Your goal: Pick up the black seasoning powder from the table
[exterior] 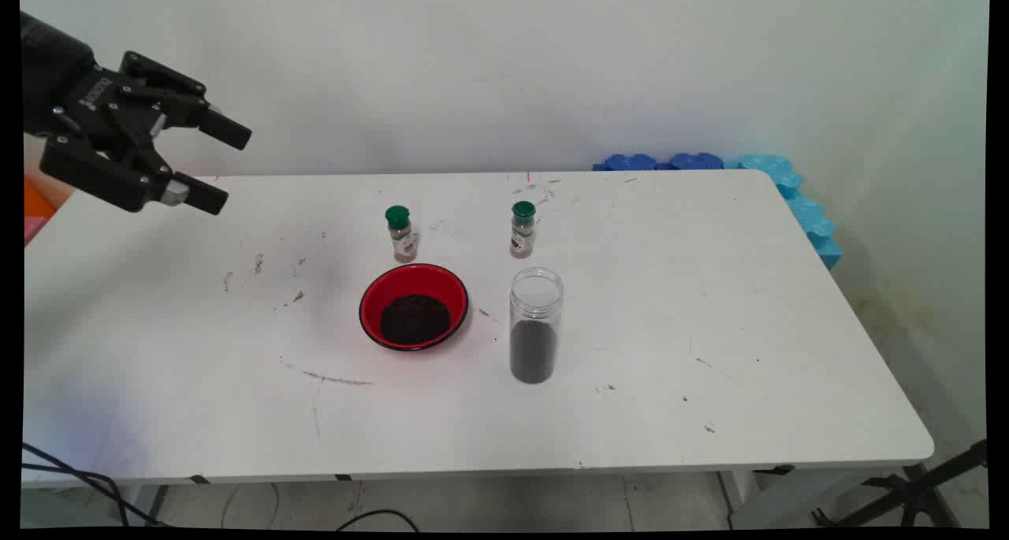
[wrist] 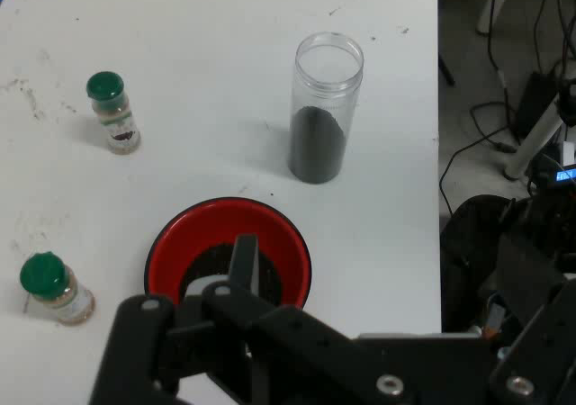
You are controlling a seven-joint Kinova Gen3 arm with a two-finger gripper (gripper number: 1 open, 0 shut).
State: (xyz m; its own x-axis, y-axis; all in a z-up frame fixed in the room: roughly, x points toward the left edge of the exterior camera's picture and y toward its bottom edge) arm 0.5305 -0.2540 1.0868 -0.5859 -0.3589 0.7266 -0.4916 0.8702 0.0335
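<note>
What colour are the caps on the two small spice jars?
Green, on both spice jars; it shows best in the main view.

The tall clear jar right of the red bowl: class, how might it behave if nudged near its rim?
The tall clear jar is narrow for its height, so it would probably tip rather than slide. The dark fill sits low, which may steady it somewhat. It has no lid, so tipping would likely spill the contents toward the red bowl or the table.

Bowl left of open jar, two shakers behind them, all on table
</note>
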